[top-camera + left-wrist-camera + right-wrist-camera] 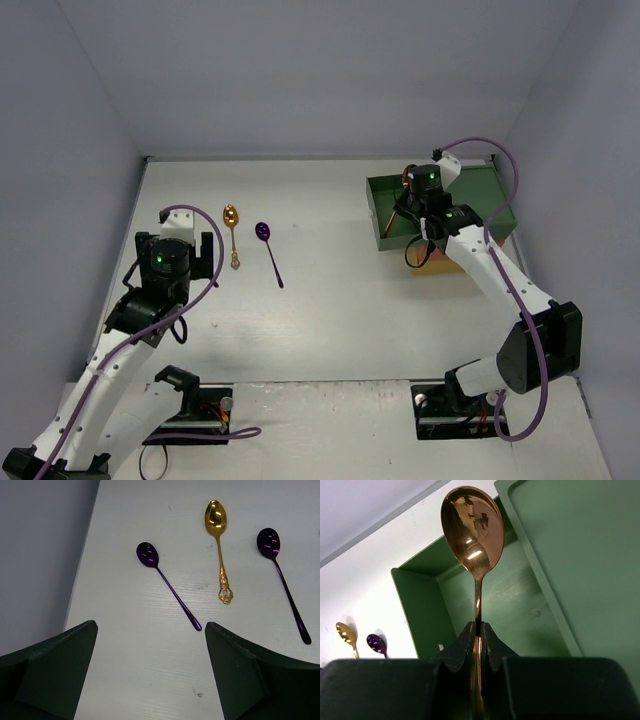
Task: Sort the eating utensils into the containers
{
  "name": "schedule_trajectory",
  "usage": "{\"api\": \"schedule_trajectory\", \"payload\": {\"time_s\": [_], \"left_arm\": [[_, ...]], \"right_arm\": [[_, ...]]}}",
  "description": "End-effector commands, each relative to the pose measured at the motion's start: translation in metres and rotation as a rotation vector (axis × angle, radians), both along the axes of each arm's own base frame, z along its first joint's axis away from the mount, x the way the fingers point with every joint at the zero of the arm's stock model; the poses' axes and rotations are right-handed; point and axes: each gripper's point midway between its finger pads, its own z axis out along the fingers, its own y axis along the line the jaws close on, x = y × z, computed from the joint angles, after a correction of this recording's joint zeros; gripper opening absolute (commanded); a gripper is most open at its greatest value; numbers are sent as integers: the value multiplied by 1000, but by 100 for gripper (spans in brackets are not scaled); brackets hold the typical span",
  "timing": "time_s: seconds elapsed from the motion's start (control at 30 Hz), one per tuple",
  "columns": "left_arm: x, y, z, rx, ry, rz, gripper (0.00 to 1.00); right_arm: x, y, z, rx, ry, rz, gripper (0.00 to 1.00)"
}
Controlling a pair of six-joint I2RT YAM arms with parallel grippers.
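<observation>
Three spoons lie on the white table: a purple spoon nearest my left gripper, a gold spoon, and a second purple spoon. My left gripper hovers open just short of the first purple spoon's handle tip, with nothing between its fingers. My right gripper is shut on the handle of a copper spoon, bowl pointing away, over the green container. In the top view the first purple spoon is hidden under the left gripper.
Below the green container an orange layer peeks out at the right. Grey walls close in the table on the left, back and right. The gold spoon and a purple spoon also appear far left in the right wrist view.
</observation>
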Motion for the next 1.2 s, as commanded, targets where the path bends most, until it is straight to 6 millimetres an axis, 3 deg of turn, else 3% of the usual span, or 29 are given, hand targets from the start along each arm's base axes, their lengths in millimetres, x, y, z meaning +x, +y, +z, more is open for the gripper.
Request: {"api": "schedule_trajectory", "payload": {"time_s": [0.0,0.2,0.37,0.47,0.67,0.73,0.9,0.93,0.97,1.03,1.17], "left_arm": [[8,-2,14,-20,-52,-1,87],[8,-3,14,-19,-51,-1,87],[8,-2,13,-19,-50,-1,87],[8,-2,13,-17,-49,-2,87],[8,-2,14,-18,-51,1,87],[8,-2,14,-17,-52,3,87],[8,0,16,-18,-59,11,87],[7,0,16,-17,-61,14,87],[7,2,17,-16,-67,21,87],[5,4,20,-17,-79,33,87],[2,9,24,-18,-104,58,87]], "right_arm": [[2,4,24,47,-75,-23,0],[0,2,24,31,-68,-19,1],[-1,2,26,23,-69,-14,20],[-1,2,37,11,-89,-2,28],[1,0,71,-53,-139,24,32],[0,8,83,-85,-166,65,34],[-8,80,114,-169,-242,305,42],[-9,85,113,-162,-240,327,44],[-9,112,105,-167,-224,413,47],[-16,144,107,-170,-235,498,49],[-26,205,74,-211,-188,640,50]]}}
